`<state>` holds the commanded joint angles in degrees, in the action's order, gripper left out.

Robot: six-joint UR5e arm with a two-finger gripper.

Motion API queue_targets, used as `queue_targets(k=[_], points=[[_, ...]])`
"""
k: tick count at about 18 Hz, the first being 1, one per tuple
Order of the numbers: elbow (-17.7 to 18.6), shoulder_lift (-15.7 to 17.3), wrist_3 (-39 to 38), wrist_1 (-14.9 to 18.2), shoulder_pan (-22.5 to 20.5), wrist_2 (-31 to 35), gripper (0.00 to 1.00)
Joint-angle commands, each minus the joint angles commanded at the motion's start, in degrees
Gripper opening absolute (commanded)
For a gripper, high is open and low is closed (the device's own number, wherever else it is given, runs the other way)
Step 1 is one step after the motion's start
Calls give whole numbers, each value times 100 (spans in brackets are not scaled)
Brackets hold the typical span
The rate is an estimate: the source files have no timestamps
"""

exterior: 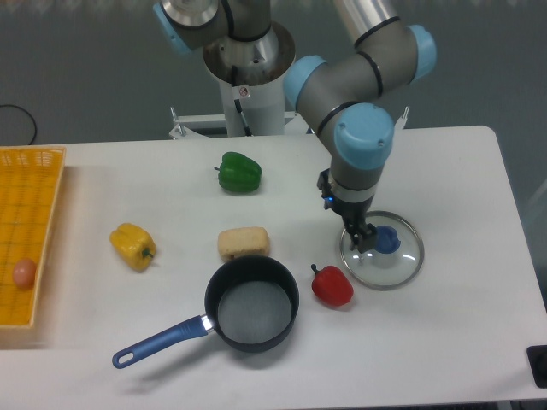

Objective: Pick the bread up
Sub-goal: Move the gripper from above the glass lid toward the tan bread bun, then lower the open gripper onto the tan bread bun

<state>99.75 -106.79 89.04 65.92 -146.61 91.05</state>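
The bread (244, 243) is a pale tan, rounded oblong roll lying on the white table, just above the rim of the black saucepan. My gripper (363, 242) hangs well to the right of the bread, pointing down over a glass lid (381, 269). Its tips sit just left of the lid's blue knob (390, 240). The fingers look spread open with nothing between them. The bread is free and untouched.
A black saucepan with a blue handle (251, 305) stands in front of the bread. A red pepper (332, 285) lies between pan and lid. A yellow pepper (132, 245) and a green pepper (238, 172) lie left and behind. A yellow basket (34, 184) is at the left edge.
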Motion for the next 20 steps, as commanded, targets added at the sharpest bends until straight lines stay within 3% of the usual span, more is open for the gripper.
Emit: queue_targets(k=[3, 11, 15, 20], points=[[290, 18, -877, -44, 316, 9, 100], [686, 9, -1284, -88, 660, 62, 100], [853, -26, -1933, -421, 783, 44, 100], [862, -52, -2435, -474, 888, -70, 100]])
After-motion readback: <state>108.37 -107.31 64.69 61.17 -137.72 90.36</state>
